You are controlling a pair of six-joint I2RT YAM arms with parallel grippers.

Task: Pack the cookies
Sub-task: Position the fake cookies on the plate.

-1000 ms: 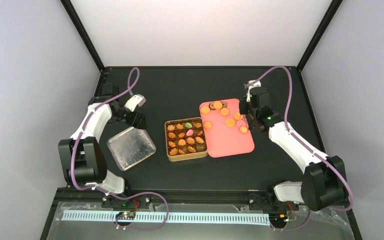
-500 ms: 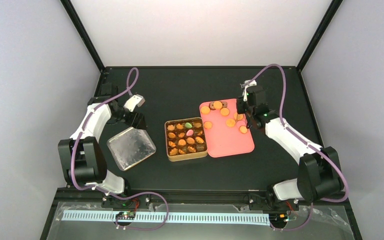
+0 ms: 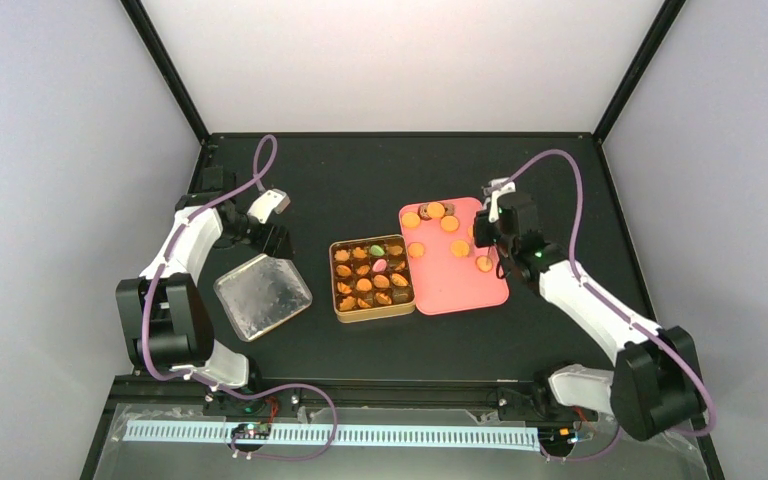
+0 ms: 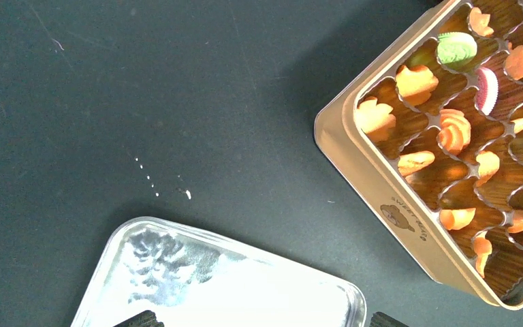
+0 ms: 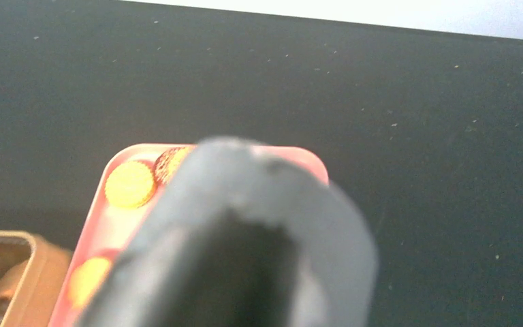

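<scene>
While the cookies [image 3: 449,224] lie flat, left hand [image 3: 277,241] gapes empty; right hand [image 3: 495,245] unreadable.

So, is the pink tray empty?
No, several orange cookies lie on the tray in the top view.

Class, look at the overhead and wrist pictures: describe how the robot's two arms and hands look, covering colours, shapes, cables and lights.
Both the left arm and right arm have white rounded shells between chunky black joints. A purple cable loops along each. The left hand and right hand are black; a white block sits by each wrist. A small green light glows on the right arm.
</scene>
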